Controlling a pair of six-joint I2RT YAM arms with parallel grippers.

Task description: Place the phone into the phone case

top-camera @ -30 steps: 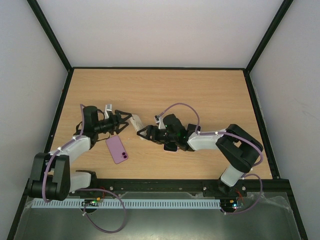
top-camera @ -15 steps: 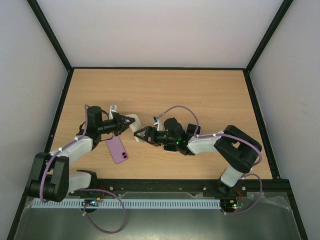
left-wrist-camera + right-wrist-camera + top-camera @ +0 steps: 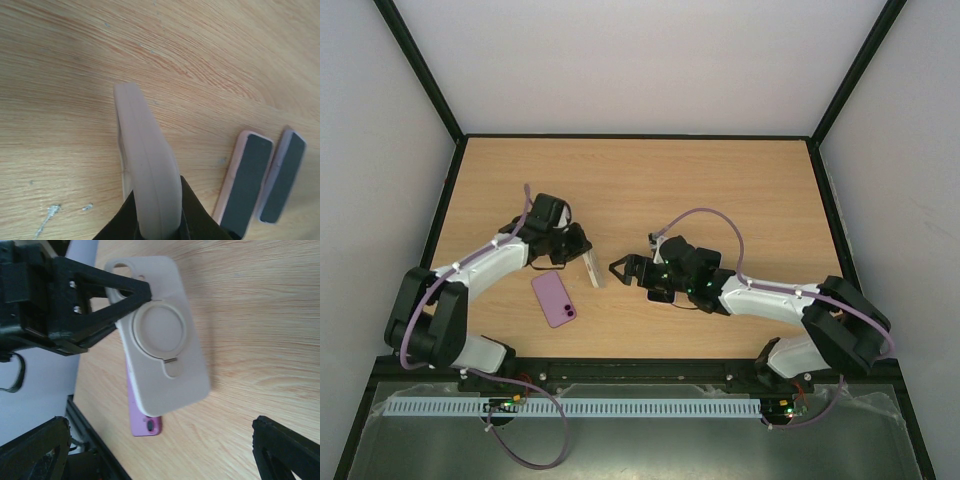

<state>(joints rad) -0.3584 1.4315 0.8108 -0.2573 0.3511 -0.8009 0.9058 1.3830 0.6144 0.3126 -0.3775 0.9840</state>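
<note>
From the overhead camera, the left gripper (image 3: 580,254) sits left of centre on the table (image 3: 720,190), clamped shut on the phone case (image 3: 592,268). The case shows as a thin pale strip, turned edge-on. The phone (image 3: 553,299) lies flat just below and left of it, purple back up. The right gripper (image 3: 623,272) is just right of the case with its jaws spread wide, holding nothing.

In the left wrist view, the case rises from the bottom centre of the frame, seen along its rim, with the black fingers (image 3: 197,222) pinching its near end. At lower right lie two dark-faced slabs (image 3: 247,182) with pale edges; what they are is hard to tell from here.

In the right wrist view, the case fills the centre, its back and ring stand facing the camera. The left claw grips it from the upper left, by the camera cutout. The phone's lower end shows beneath the case. The right claw's own fingers (image 3: 35,450) stand far apart in the bottom corners.
</note>
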